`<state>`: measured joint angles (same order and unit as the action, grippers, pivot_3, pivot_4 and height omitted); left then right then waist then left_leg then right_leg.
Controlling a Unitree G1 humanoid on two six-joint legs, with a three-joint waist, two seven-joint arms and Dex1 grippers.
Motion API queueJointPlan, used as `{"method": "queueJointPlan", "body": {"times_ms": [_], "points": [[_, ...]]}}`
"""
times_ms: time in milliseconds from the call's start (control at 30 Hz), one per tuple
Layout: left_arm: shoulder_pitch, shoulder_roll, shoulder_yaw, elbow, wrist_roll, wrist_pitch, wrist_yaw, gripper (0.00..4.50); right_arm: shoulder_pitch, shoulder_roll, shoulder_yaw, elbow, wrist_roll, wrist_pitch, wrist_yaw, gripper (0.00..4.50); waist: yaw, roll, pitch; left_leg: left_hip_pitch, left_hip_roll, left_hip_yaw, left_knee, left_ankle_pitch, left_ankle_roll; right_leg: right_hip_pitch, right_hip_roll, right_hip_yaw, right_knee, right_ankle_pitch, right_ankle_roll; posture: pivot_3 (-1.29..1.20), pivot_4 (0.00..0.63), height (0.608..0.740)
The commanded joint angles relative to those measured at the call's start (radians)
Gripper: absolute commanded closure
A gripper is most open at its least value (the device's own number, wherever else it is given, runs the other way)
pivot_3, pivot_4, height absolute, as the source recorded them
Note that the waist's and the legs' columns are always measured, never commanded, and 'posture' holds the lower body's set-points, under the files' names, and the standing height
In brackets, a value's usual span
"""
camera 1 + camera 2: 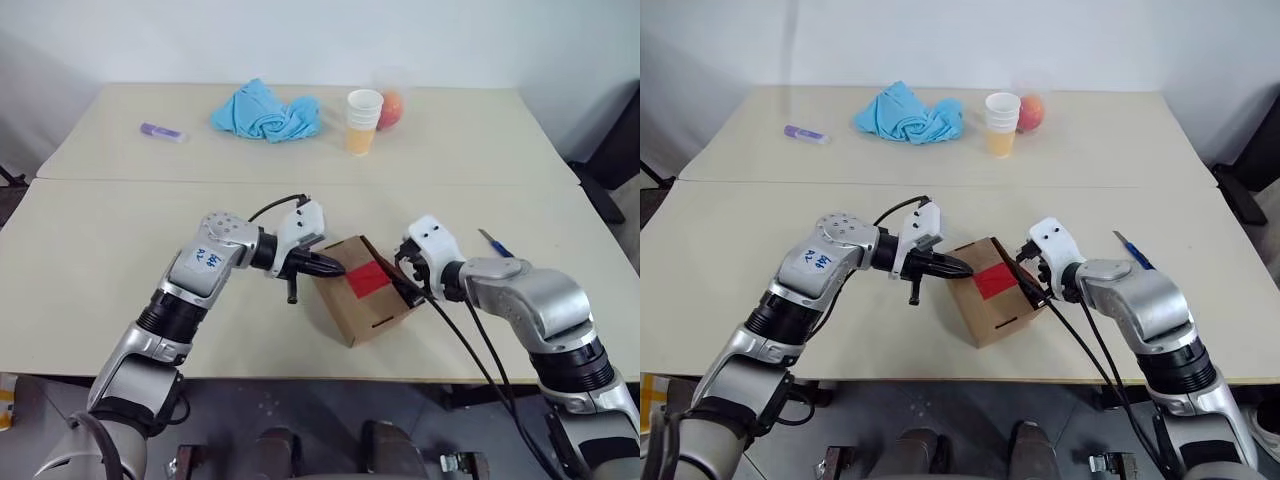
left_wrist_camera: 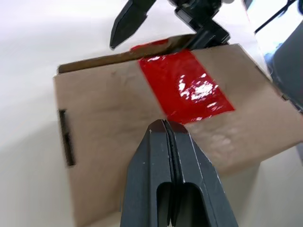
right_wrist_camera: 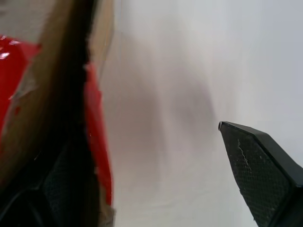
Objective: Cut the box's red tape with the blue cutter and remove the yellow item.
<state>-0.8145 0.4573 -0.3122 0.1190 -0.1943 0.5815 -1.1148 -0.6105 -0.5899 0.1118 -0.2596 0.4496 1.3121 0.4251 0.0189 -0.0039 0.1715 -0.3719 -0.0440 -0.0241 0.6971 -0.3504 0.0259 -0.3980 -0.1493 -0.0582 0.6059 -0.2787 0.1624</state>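
Left gripper (image 2: 165, 126), pressed together, is held against the box (image 1: 368, 290) lid; right gripper (image 1: 408, 278) is spread at its taped edge.

I see two silver-grey metal arms with black ribbed joint bands. The left arm (image 1: 190, 290) has a white label with blue handwriting. White housings sit at both wrists, black cables loop along them, and the fingers (image 2: 165, 179) are matte black, wedge-shaped.
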Motion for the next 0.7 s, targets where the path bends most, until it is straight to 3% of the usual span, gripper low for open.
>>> {"method": "queueJointPlan", "body": {"times_ms": [33, 133, 333, 700], "points": [[-0.011, -0.002, -0.003, -0.027, 0.000, 0.004, 0.001, 4.50, -0.065, 0.020, -0.122, 0.024, 0.073, 0.118, 0.036, 0.06, 0.000, 0.002, 0.001, 0.000, 0.000, 0.000, 0.000, 0.000, 0.000, -0.001, 0.000, 0.000, 0.000, 0.000, 0.000, 0.00, 0.150, 0.740], [-0.010, 0.000, -0.002, -0.023, 0.002, 0.002, -0.002, 4.50, -0.095, -0.022, -0.159, 0.046, 0.121, 0.185, 0.095, 0.06, 0.003, 0.003, 0.002, -0.002, 0.000, 0.001, -0.002, 0.000, 0.000, -0.003, 0.000, 0.000, 0.000, 0.000, 0.000, 0.00, 0.150, 0.740], [-0.004, -0.005, -0.002, -0.023, 0.002, 0.003, 0.004, 4.50, -0.097, -0.091, -0.097, 0.059, 0.096, 0.105, 0.127, 0.06, 0.002, 0.003, 0.002, -0.003, -0.001, 0.002, -0.004, 0.000, 0.000, -0.005, 0.000, 0.001, -0.002, 0.000, 0.000, 0.00, 0.150, 0.740], [-0.006, -0.034, -0.044, -0.033, 0.023, 0.017, 0.022, 4.50, -0.122, -0.019, -0.033, 0.080, 0.031, 0.022, 0.074, 0.06, 0.004, 0.003, 0.002, -0.005, -0.001, 0.004, -0.004, 0.000, 0.000, -0.009, 0.000, 0.003, 0.000, 0.000, 0.000, 0.00, 0.150, 0.740]]}}
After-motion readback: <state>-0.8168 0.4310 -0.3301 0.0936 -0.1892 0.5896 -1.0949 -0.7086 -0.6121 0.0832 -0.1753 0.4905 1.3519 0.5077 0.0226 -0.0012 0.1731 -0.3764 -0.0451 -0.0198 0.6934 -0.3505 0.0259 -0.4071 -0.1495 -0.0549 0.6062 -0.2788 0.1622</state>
